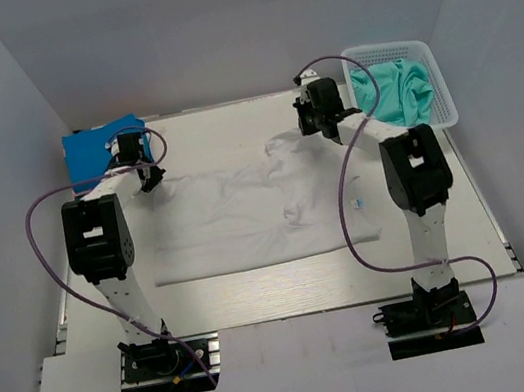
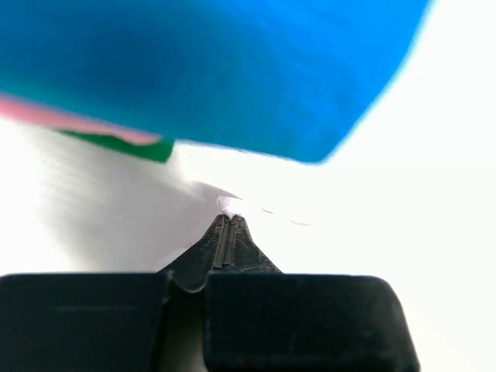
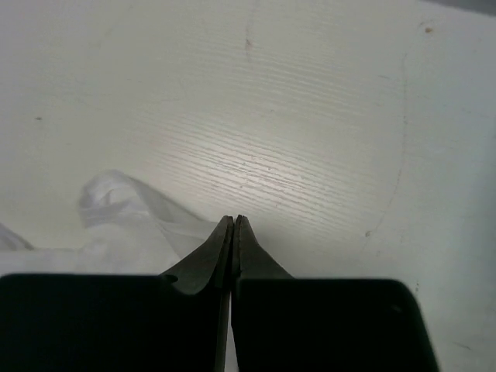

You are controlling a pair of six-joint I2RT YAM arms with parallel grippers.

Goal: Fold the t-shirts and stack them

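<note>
Top external view — desk (image 1: 260,298): pale wood-grain board, flat and matte, carrying everything.
White t-shirt (image 1: 255,212): thin, soft, faintly wrinkled cloth spread across the middle of the desk, its near hem lying fairly straight and its far edge rumpled, with one bunched corner up by the right arm.
Basket (image 1: 440,83): white plastic lattice at the far right corner, holding a crumpled teal t-shirt (image 1: 394,91).
Stack (image 1: 91,150): a folded blue t-shirt at the far left corner — the left wrist view shows thin pink (image 2: 70,120) and green (image 2: 124,145) edges under it.
Left end effector (image 1: 148,181): at the white shirt's far left corner; in its wrist view the fingers (image 2: 232,240) are pressed together with a small tuft of white cloth at the tips, so it reads as pinching that corner.
Right end effector (image 1: 315,121): at the far right bunched corner; its fingers (image 3: 232,248) are closed flat, white cloth lies just beside them, but whether any is caught between them I cannot tell.
Step in hand: judged as the flattening of the white shirt, both far corners being taken.
Next move: likely drawing both far corners out flat on the desk before letting go, keeping the limp cloth taut so it does not slip or crease.
</note>
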